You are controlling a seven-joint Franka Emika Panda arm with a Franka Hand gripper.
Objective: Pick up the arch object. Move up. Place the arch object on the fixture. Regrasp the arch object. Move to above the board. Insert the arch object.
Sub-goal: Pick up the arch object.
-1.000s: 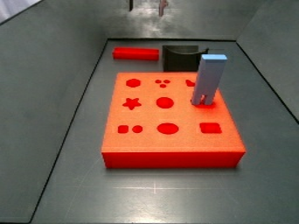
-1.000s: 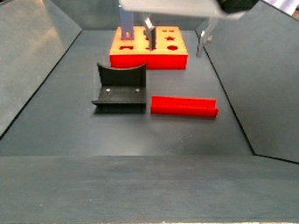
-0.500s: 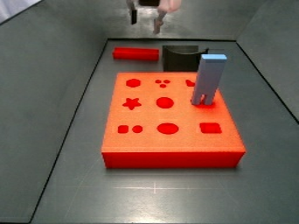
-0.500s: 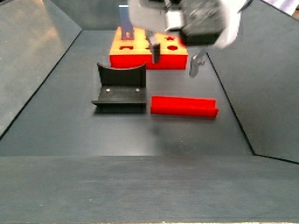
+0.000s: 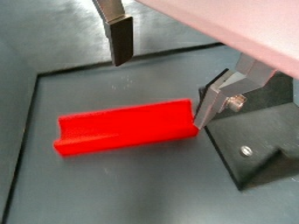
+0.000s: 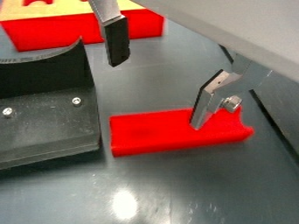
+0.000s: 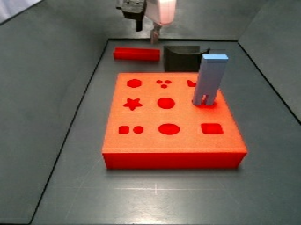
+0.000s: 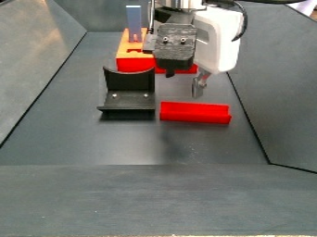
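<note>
Down from high over the floor, the gripper (image 6: 163,74) now hangs just above the small bright red bar-like arch object (image 6: 177,131), jaws spread wide and empty. That piece lies flat on the grey floor, just beside the dark box-like fixture (image 8: 126,92), at its four o'clock in a side view, well clear of the thick orange-red board (image 7: 171,119). To grasp well, centre both silver fingers (image 5: 119,35) across the bar's narrow width, descend straight, then close evenly.

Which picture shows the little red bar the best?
A wrist view: the arch object lies large on the floor between the open gripper's jaws. In both side views it is small.
</note>
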